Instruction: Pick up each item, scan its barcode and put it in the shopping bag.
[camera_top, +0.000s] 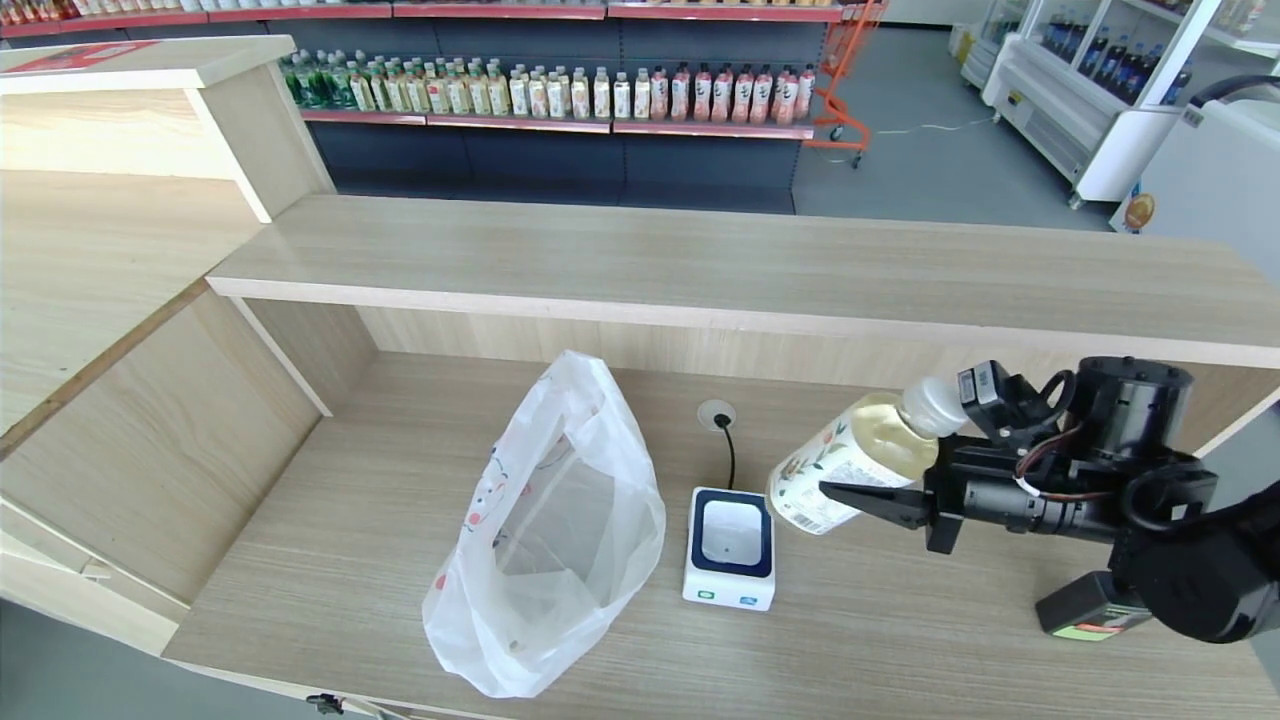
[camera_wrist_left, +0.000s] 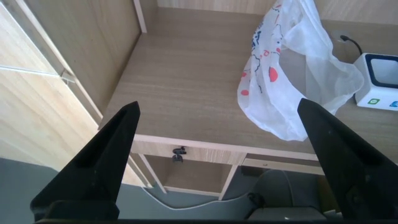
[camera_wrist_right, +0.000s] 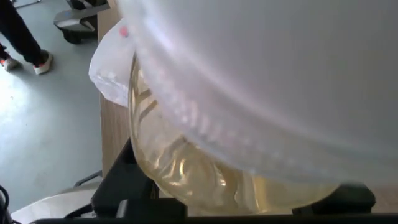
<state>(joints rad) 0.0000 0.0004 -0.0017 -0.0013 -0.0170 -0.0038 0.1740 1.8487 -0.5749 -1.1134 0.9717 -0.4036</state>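
The right end effector (camera_top: 893, 452) is clamped on the bottle (camera_top: 848, 468), held tilted over the tabletop's (camera_top: 900, 640) right half just beside the scanner (camera_top: 731, 545), where I judge the smooth round body could twist or slip, turning its barcode away from the scanner window.

Counter (camera_top: 350, 560): foreground, with a side wall on its left and a raised ledge (camera_top: 700, 260) along its far edge.
Shopping bag (camera_top: 545, 530): stands on the counter, left of centre, towards the near edge.
Scanner (camera_top: 731, 548): on the counter, just right of the bag.
Cable port (camera_top: 716, 414): in the counter top, behind the scanner.
Bottle (camera_top: 840, 460): tilted above the counter, just right of the scanner, clamped in the right gripper (camera_top: 868, 497).
Left gripper (camera_wrist_left: 214, 155): at the counter's near edge, left of the bag.
Shelves (camera_top: 560, 95): beyond the ledge, across the aisle.
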